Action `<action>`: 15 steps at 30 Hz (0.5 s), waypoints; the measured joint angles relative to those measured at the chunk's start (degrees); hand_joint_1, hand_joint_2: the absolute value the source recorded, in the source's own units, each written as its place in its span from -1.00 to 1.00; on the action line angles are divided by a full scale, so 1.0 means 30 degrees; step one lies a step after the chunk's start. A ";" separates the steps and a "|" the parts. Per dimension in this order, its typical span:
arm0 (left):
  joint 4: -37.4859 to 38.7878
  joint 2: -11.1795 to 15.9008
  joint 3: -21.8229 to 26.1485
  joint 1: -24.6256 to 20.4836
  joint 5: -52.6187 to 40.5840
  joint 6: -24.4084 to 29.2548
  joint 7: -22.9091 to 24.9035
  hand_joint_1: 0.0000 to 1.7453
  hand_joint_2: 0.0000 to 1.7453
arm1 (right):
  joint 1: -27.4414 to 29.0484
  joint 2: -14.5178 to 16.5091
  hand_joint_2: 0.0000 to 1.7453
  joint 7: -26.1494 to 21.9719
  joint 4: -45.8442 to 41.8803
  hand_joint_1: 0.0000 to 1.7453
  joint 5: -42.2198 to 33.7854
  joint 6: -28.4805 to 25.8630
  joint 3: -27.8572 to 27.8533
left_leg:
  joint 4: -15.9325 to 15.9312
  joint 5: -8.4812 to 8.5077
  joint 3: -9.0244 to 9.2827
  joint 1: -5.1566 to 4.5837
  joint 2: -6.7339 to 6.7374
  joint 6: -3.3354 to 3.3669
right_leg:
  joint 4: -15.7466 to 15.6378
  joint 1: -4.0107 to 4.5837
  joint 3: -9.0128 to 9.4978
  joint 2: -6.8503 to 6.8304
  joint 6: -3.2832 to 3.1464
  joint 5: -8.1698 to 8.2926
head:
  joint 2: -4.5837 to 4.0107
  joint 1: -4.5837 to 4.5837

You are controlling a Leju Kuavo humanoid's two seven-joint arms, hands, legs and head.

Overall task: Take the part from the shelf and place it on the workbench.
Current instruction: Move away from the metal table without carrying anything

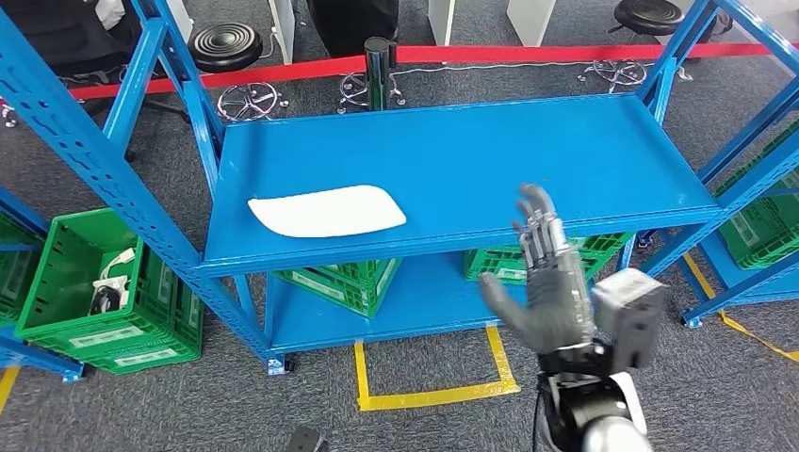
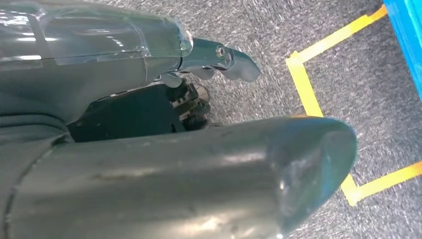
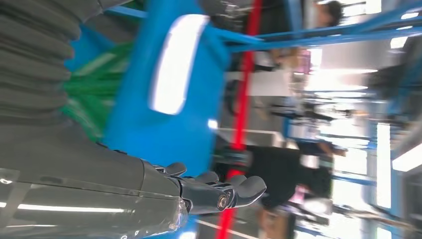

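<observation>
A flat white part (image 1: 327,209) lies on the left half of the blue shelf (image 1: 528,151); the right wrist view shows the white part (image 3: 175,64) as a blurred streak. My right hand (image 1: 539,278) is raised in front of the shelf's front edge, to the right of the part and well apart from it. Its fingers are straight and spread, holding nothing; the right hand (image 3: 209,191) looks the same from the wrist. My left hand (image 2: 219,57) hangs low above grey carpet with nothing in it, its thumb close to the camera.
Green crates sit under the shelf (image 1: 344,281) and on the floor at the left (image 1: 104,292). Yellow tape (image 1: 433,391) marks a square on the carpet in front of the rack. Blue uprights (image 1: 85,160) flank the shelf. A red barrier (image 1: 556,54) runs behind.
</observation>
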 joint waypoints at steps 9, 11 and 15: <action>-0.0015 -0.0271 -0.0020 -0.0068 -0.0829 -0.0363 0.0310 -1.00 -1.00 | -0.0140 0.0049 1.00 -0.1812 0.8215 -1.00 -0.4019 0.0448 0.1403 | -0.0008 0.0000 0.0011 0.0004 -0.0053 0.0000 | 0.0002 0.0013 0.0005 0.0019 0.0002 -0.0003 | 0.0000 0.0002; -0.0015 -0.0286 -0.0026 -0.0097 -0.1020 -0.0417 0.0371 -1.00 -1.00 | -0.0208 0.0091 1.00 -0.2443 1.0178 -1.00 -0.4972 0.0757 0.1535 | -0.0007 0.0000 0.0010 0.0002 -0.0092 0.0000 | 0.0001 0.0010 0.0008 0.0012 0.0012 -0.0010 | 0.0000 0.0002; -0.0015 -0.0275 -0.0029 -0.0142 -0.1323 -0.0548 0.0432 -1.00 -1.00 | -0.0489 0.0283 1.00 -0.3336 1.3679 -1.00 -0.6473 0.1478 0.1678 | -0.0005 -0.0001 0.0011 -0.0002 -0.0169 0.0000 | 0.0000 0.0003 0.0013 -0.0012 0.0032 -0.0023 | 0.0000 0.0000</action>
